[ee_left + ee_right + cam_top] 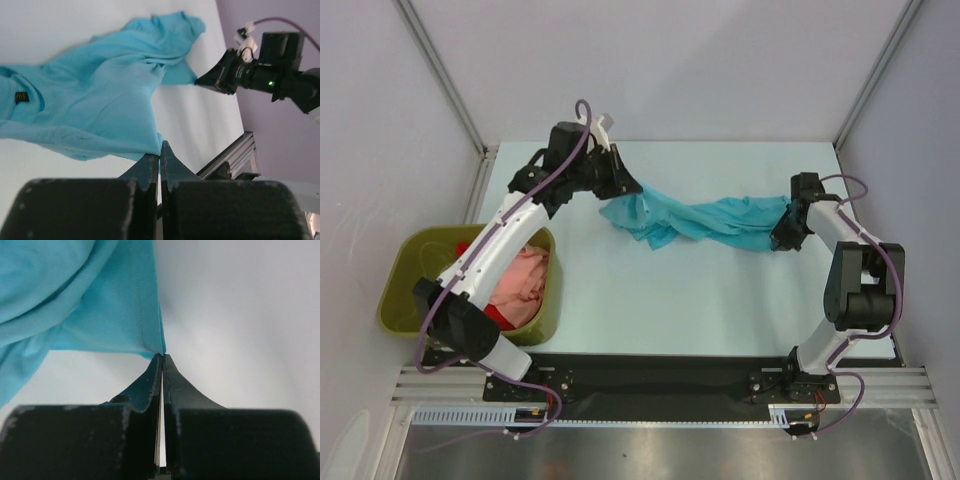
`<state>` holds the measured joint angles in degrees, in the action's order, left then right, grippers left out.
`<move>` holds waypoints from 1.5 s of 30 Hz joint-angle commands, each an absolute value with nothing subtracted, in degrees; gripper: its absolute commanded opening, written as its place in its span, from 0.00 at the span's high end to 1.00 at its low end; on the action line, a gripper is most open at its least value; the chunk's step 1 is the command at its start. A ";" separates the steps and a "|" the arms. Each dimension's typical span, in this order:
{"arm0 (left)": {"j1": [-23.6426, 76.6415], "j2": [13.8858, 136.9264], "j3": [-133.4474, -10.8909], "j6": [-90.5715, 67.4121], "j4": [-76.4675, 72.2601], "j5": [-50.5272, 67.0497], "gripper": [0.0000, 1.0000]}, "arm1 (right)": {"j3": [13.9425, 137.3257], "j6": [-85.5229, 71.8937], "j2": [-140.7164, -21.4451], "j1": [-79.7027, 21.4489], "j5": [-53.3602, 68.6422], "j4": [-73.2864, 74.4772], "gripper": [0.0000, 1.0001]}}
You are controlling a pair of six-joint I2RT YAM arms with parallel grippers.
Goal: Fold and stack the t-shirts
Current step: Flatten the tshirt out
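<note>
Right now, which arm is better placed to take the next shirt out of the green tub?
Probably the left: the tub sits on its side, under its arm. The right gripper is across the table. Both it and the left gripper are shut on the turquoise shirt.

An olive-green plastic tub [405, 280] stands at the left edge of a pale blue-green table [670, 310], enclosed by white walls [670, 60] on silver frame posts [440, 75]. A black strip [660, 370] and a metal rail [445, 384] run along its near edge, with brushed sheet metal [670, 455] in front.
</note>
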<state>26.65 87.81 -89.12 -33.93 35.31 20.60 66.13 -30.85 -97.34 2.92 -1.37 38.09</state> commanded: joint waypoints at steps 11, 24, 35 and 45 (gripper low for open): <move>22.50 90.53 -101.43 -31.38 40.34 21.36 1.00 | 71.11 -25.14 -90.45 3.08 -6.59 45.26 1.00; 22.85 80.24 -66.64 -33.13 37.35 21.80 1.00 | 62.58 -21.97 -82.97 3.08 -5.28 50.19 1.00; 23.29 82.00 -56.60 -31.37 35.69 20.11 1.00 | 61.00 -22.24 -84.63 2.02 -3.87 48.43 1.00; 25.40 90.33 -60.55 -26.02 31.21 13.79 0.85 | 60.12 -22.94 -86.04 1.14 -2.20 46.76 1.00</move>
